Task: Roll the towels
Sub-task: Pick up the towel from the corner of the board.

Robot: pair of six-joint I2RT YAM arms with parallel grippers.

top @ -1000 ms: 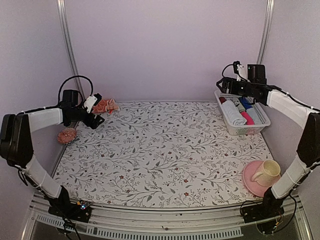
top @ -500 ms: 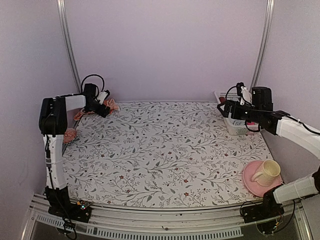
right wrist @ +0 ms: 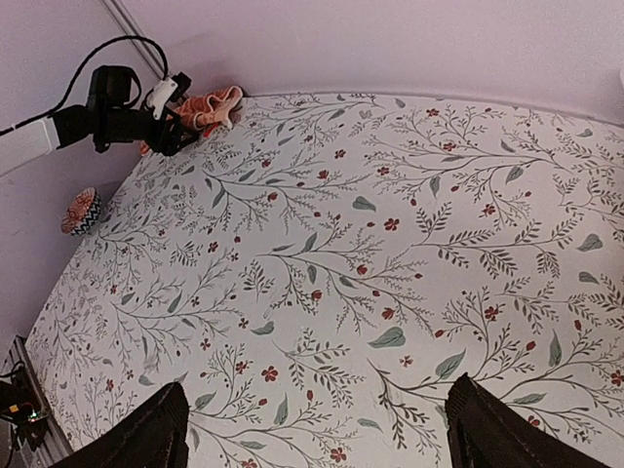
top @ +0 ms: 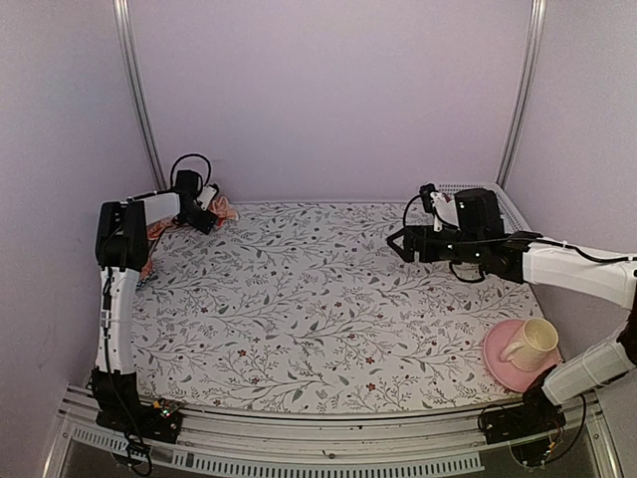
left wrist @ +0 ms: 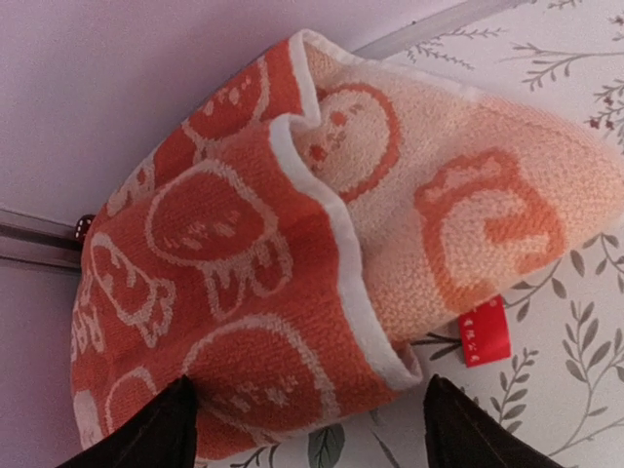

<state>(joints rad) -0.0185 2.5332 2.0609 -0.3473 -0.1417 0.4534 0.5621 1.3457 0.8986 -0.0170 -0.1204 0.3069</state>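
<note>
Left gripper (left wrist: pixel 312 444), one: fingers apart, one crumpled orange-red towel (left wrist: pixel 322 244) just ahead of the tips. Right gripper (right wrist: pixel 317 439), one: fingers apart above the floral table (right wrist: pixel 341 244), the same towel far ahead. One cup (top: pixel 532 342) on one pink saucer (top: pixel 503 368) sits at the table's near right.

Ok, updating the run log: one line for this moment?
left fingers: open, at orange towel, far-left corner | right fingers: open, empty, over table

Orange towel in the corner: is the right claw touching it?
Apart. The top view shows the right gripper mid-table, with bare tablecloth between it and the orange towel in the far-left corner.
</note>
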